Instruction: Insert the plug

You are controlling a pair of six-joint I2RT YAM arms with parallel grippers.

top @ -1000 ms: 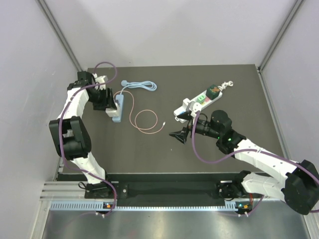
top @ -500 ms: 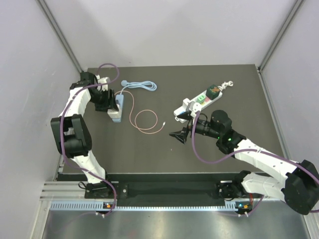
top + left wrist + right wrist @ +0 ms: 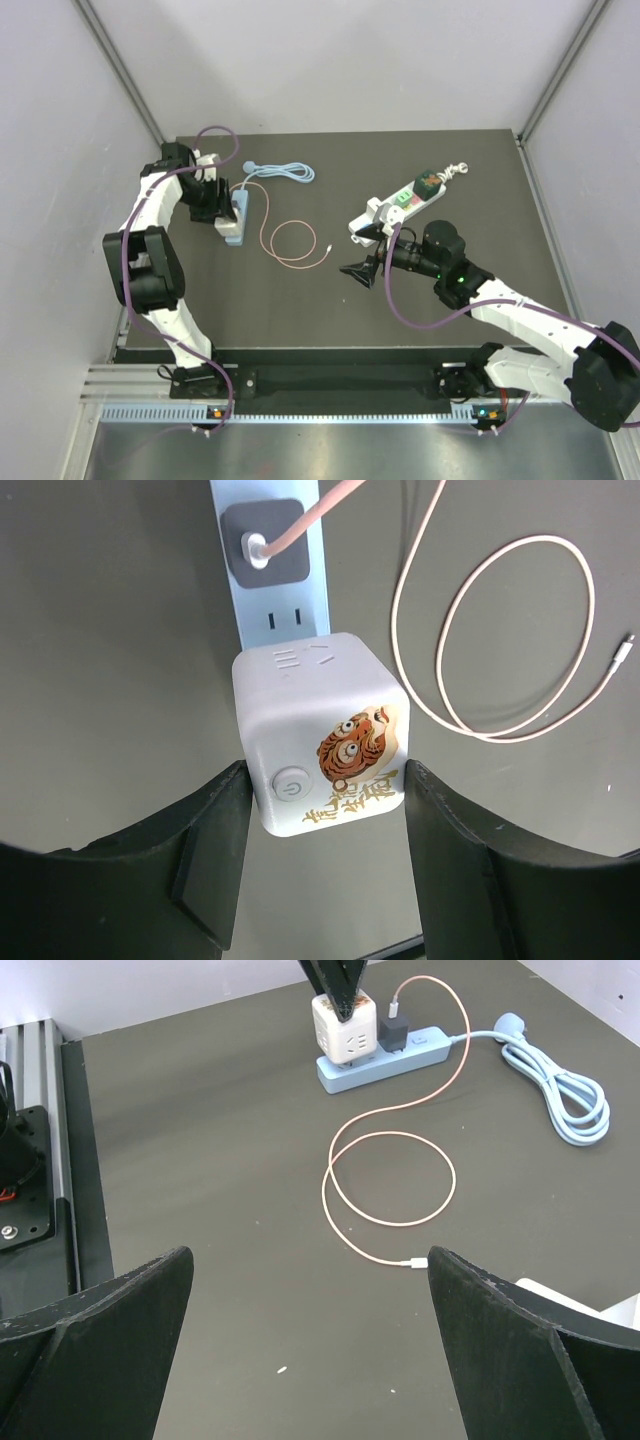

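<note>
**Left hand holds the cube plug on the blue power strip**

The dark table [image 3: 480, 290] fills the middle of the overhead view. On it, upper right of centre, lies a white power strip [image 3: 405, 200] at a slant, with a green and a red piece at its far end. In the upper left lies a blue power strip [image 3: 290, 620]; its light blue cord [image 3: 285, 172] is coiled just beyond it, towards the top of the frame.

The left gripper [image 3: 327, 780] is closed on a white cube plug [image 3: 320, 735] – one finger [image 3: 215, 860] against each side, the face with a power button and a tiger picture towards the wrist camera. The cube stands on the end of the blue strip; whether its prongs are fully in cannot be told.

Next to the cube on the strip, past a free socket, sits a dark charger [image 3: 265, 542]. A thin pink cable [image 3: 305, 520] runs from it and loops once on the table – its loose end lies near the middle of the overhead view.

The right gripper [image 3: 308, 1260] hovers over the table centre with its jaws spread wide, holding nothing
</note>
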